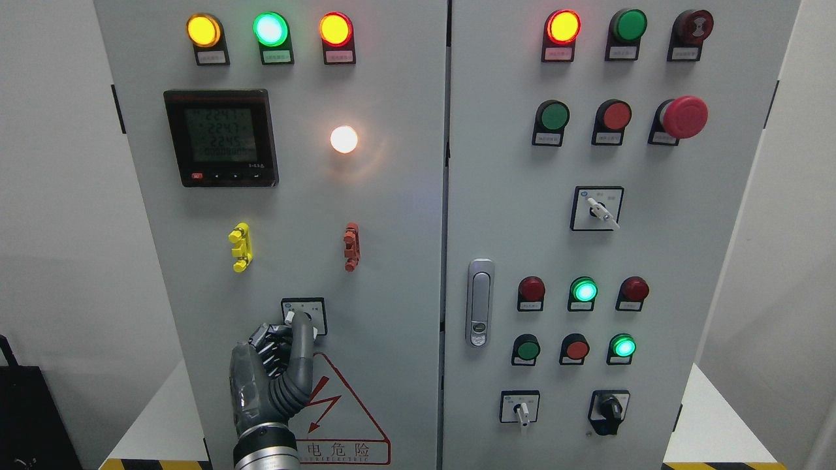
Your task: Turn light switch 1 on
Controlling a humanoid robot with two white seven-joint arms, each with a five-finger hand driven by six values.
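Note:
Light switch 1 (315, 330) is a small rotary selector in a black-framed plate, low on the left cabinet door. My left hand (292, 324) reaches up from the bottom edge and is closed on its white knob. One dark finger (302, 346) lies straight over the knob while the others (266, 341) curl at its left side. Only the knob's white ends show past the finger. Above it, the round white lamp (343, 139) glows brightly. My right hand does not show.
The left door also carries a digital meter (221, 138), three lit pilot lamps along the top, yellow (241, 247) and red (351, 246) clips, and a high-voltage warning sticker (339, 418). On the right door are a latch handle (479, 302), push buttons, selectors and a red emergency stop (684, 117).

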